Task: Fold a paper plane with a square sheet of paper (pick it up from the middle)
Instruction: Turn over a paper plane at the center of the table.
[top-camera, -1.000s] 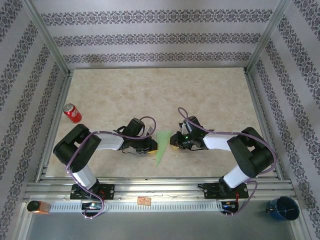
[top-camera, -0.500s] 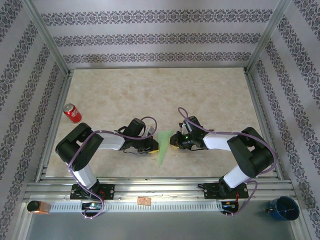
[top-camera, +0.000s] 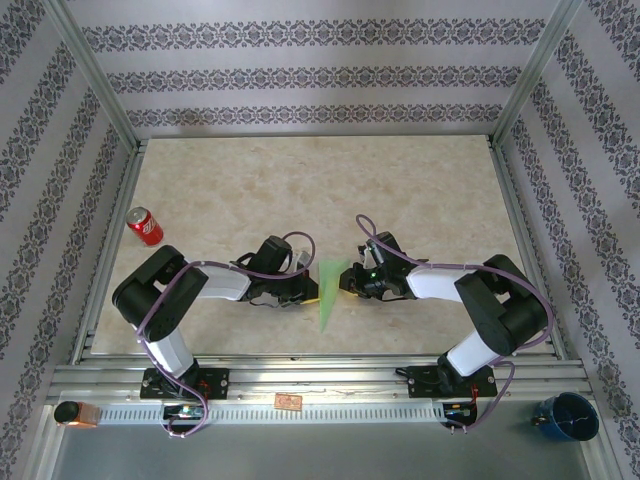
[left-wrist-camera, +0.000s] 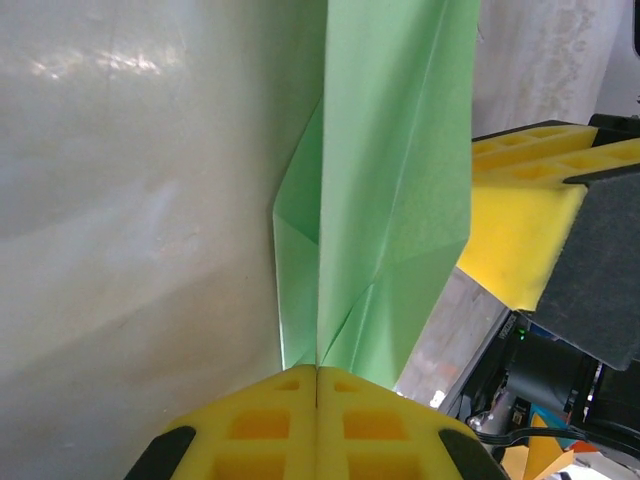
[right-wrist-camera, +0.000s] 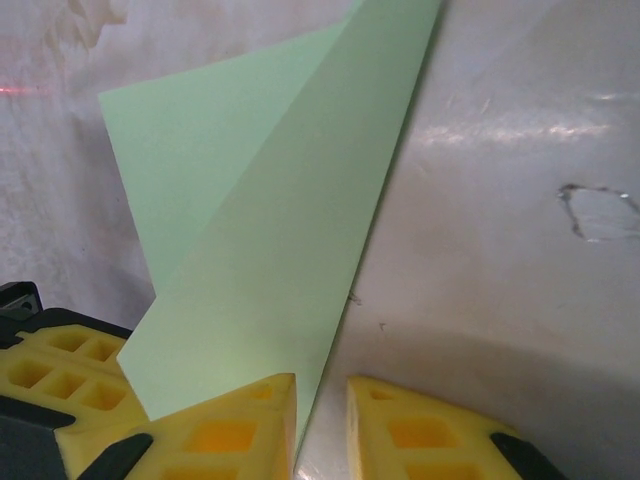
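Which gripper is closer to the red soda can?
Left. The left gripper is at the left edge of the paper plane, right of the red soda can and nearer the bases. The right gripper is across the plane, farther from the can.

- Green paper plane (top-camera: 329, 293) sits mid-table (top-camera: 400, 190), tip toward the arms, wide end away;
- left gripper (top-camera: 306, 292) is against its left side; right gripper (top-camera: 348, 281) is at its right;
- red can (top-camera: 145, 226) lies far left, well apart.
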